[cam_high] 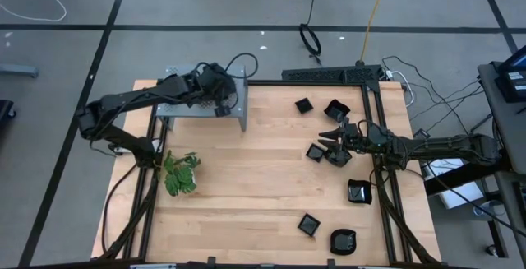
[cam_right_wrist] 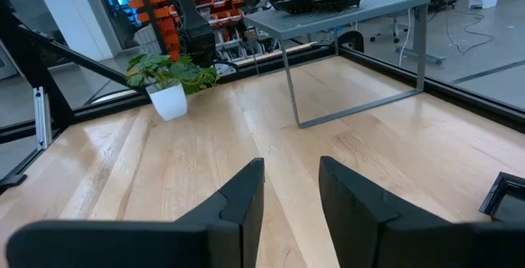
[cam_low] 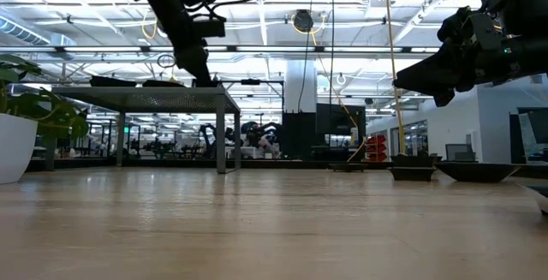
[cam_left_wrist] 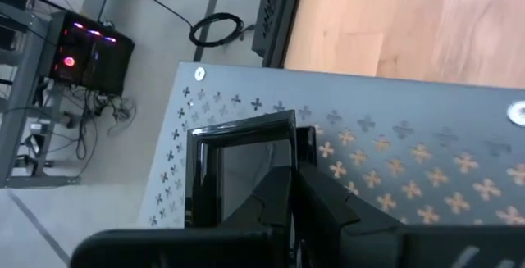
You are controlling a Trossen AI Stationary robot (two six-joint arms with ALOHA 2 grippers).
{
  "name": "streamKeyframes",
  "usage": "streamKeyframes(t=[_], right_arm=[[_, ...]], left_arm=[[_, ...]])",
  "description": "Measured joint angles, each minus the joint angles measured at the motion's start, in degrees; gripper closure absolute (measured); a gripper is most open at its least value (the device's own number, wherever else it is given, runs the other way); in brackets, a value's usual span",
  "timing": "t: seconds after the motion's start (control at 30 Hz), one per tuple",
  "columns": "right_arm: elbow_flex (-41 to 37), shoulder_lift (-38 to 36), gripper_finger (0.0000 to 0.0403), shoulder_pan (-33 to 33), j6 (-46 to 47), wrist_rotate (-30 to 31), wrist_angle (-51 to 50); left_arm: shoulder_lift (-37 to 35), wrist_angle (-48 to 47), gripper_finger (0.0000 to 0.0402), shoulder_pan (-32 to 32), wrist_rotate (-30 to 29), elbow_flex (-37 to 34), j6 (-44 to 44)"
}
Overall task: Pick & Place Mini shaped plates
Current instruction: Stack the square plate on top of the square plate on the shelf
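Note:
My left gripper (cam_high: 219, 96) reaches over the grey perforated shelf (cam_high: 187, 106) at the table's far left and is shut on a square glossy black mini plate (cam_left_wrist: 238, 165). More dark plates (cam_low: 163, 81) lie on the shelf top. Several black mini plates lie flat on the wood at the right, among them one at the far side (cam_high: 303, 104), one by the right rail (cam_high: 358, 192) and one near the front edge (cam_high: 343, 241). My right gripper (cam_right_wrist: 291, 194) hovers open and level over the table's right side, with nothing between its fingers. My left gripper pinches the square plate by one side of its rim (cam_left_wrist: 289, 149) between its two fingers (cam_left_wrist: 324, 198). The fingers slant down from the table's left. The plate stands tilted over the shelf top (cam_left_wrist: 410, 149); whether it touches the shelf, I cannot tell.
A green plant in a white pot (cam_high: 180, 173) stands near the left rail, in front of the shelf. Dark frame rails (cam_high: 380, 178) run along the table's sides. The middle of the wooden table (cam_high: 255, 187) is bare.

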Motion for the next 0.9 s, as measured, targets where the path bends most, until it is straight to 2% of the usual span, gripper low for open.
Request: streamKeyframes(t=[0.4, 0.57, 0.67, 0.9], right_arm=[[-0.01, 0.00, 0.0297, -0.01, -0.01, 0.00, 0.00], [0.00, 0.00, 0.0297, -0.02, -0.01, 0.00, -0.02], [-0.01, 0.00, 0.0297, 0.00, 0.00, 0.00, 0.00], [-0.02, 0.02, 0.0297, 0.00, -0.01, 0.00, 0.00]], left_arm=[[0.25, 0.43, 0.0376, 0.13, -1.62, 0.01, 0.46], [0.25, 0.38, 0.0372, 0.20, -1.41, 0.01, -2.13], [0.25, 0.40, 0.0351, 0.22, -1.40, 0.00, -3.04], [-0.15, 0.53, 0.0263, -0.16, -1.43, 0.02, -1.16]])
